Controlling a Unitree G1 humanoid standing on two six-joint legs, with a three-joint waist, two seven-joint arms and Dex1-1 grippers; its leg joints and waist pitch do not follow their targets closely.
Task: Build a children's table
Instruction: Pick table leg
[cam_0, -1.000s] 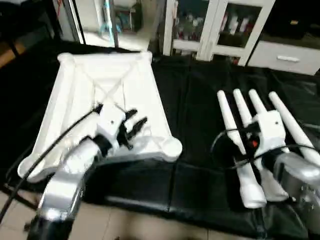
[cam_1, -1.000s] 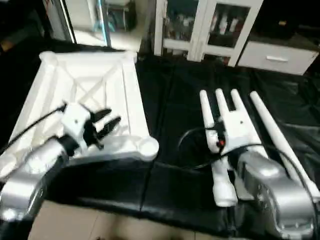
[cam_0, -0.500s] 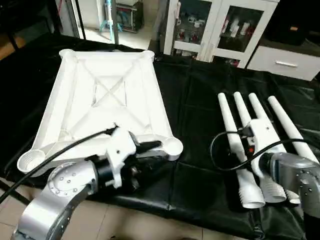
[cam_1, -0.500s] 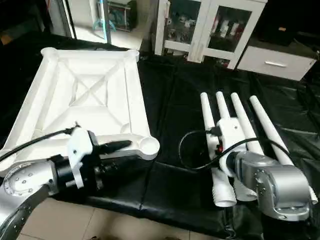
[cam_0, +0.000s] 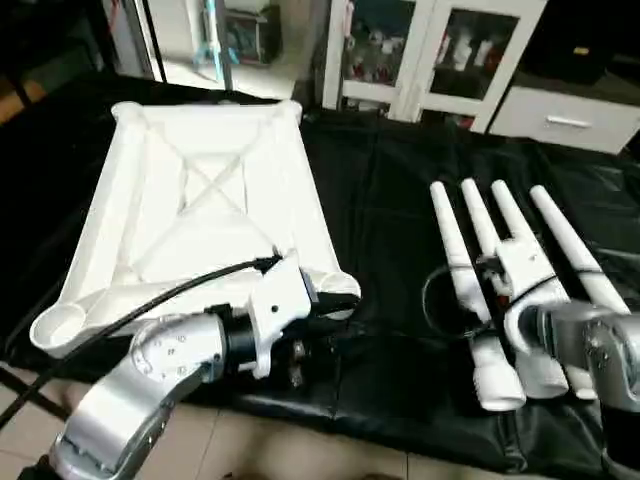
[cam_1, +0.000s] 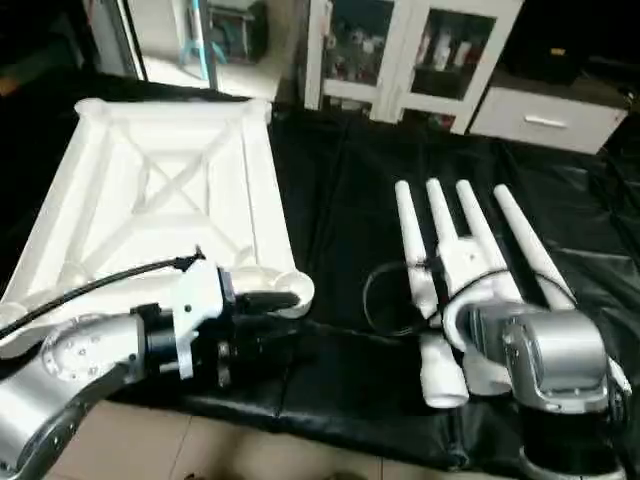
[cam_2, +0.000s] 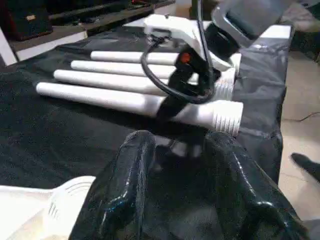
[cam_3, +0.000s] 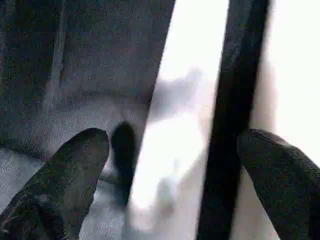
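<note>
since a second ago my left gripper (cam_0: 335, 305) has swung off the table top (cam_0: 200, 200) down to its near corner socket (cam_0: 338, 285), half open and empty. the top lies underside up on the black cloth (cam_0: 390, 200), the four legs (cam_0: 480, 260) beside it. my right gripper (cam_3: 175, 165) hangs wide open over them, touching none i can see; next it must clamp one.
</note>
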